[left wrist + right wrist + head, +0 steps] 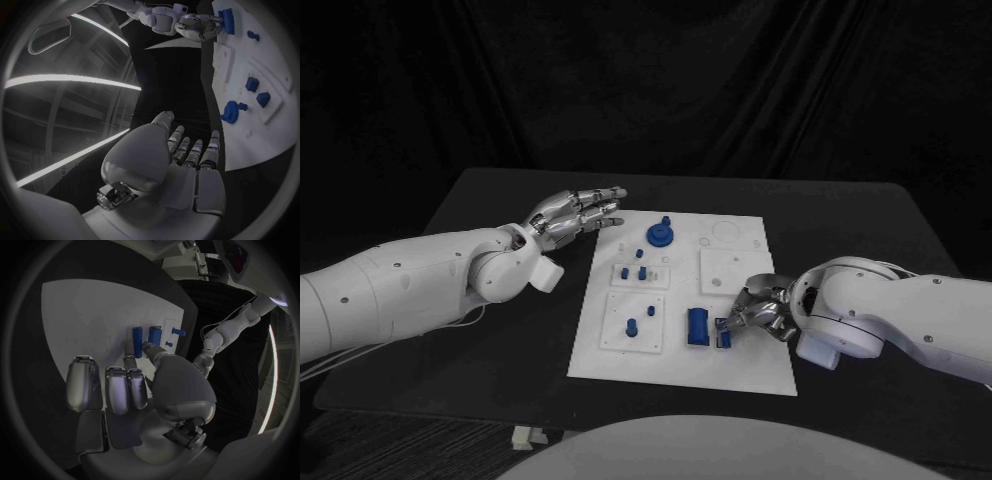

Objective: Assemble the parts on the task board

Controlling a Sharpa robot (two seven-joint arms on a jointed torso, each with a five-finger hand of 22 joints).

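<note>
You are partway done: on the white task board [747, 372] mid-frame some blue parts [659, 237] already stand, your right hand [759, 312] pinches a small blue piece [724, 338] at lower right, and your left hand [574, 217] hovers open, holding nothing.

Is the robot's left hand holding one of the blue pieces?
No. The left hand hovers beside the task board with fingers spread and nothing in them.
</note>
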